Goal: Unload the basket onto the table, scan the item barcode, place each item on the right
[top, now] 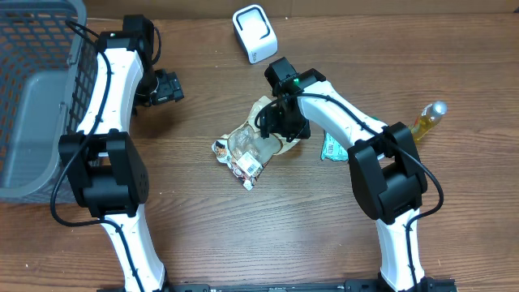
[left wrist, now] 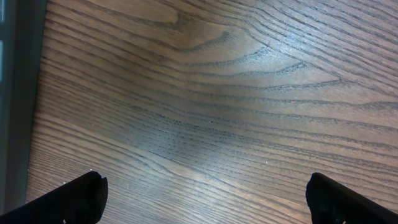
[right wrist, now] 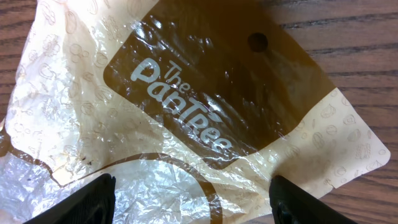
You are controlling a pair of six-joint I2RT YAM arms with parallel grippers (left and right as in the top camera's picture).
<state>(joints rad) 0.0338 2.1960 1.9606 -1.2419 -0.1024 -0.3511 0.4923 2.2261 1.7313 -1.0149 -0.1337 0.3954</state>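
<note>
Right tool point(right wrist: 194, 200) over diagonal bag point(top: 248, 148)

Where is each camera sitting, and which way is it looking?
Overhead: above the table, looking straight down; shows left arm, right arm, bag, scanner, basket.
Left wrist: on the left claw, facing down at bare wood; its open fingertips show at the bottom corners.
Right wrist: on the right claw, facing down, close over the bag; its open fingertips show too.
Shared: overhead and right wrist both see the bag.
</note>
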